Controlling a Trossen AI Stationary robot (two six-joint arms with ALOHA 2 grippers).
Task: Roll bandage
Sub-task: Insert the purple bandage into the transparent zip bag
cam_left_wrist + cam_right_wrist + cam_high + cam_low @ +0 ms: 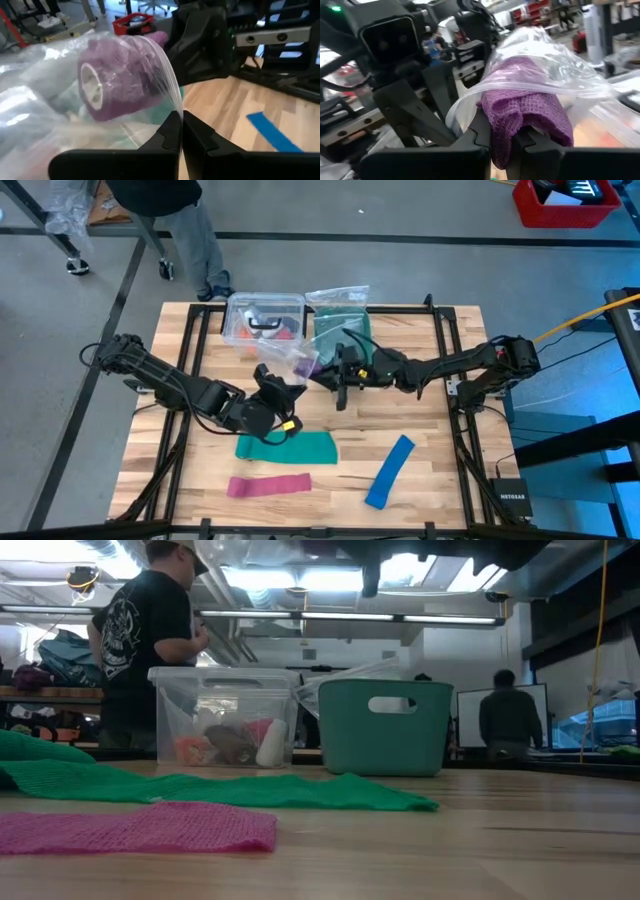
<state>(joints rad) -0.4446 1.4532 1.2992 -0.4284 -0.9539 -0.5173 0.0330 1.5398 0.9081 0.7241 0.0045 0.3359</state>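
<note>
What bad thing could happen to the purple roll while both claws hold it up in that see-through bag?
The left claw pinches only a thin edge of the plastic bag, so the slippery film might slide out. The right claw grips just a loose end of the purple bandage, so a pull could unwind the roll or tug it free. If either slips, it might drop onto the table.

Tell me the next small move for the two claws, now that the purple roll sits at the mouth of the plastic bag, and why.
Probably push the roll deeper, then let go. The right claw is shut on the purple bandage roll, which sits only partly inside the clear plastic bag. The left claw pinches the bag's rim, holding the mouth open. Part of the roll's fabric sticks out past the rim, so releasing now might drop it outside.
</note>
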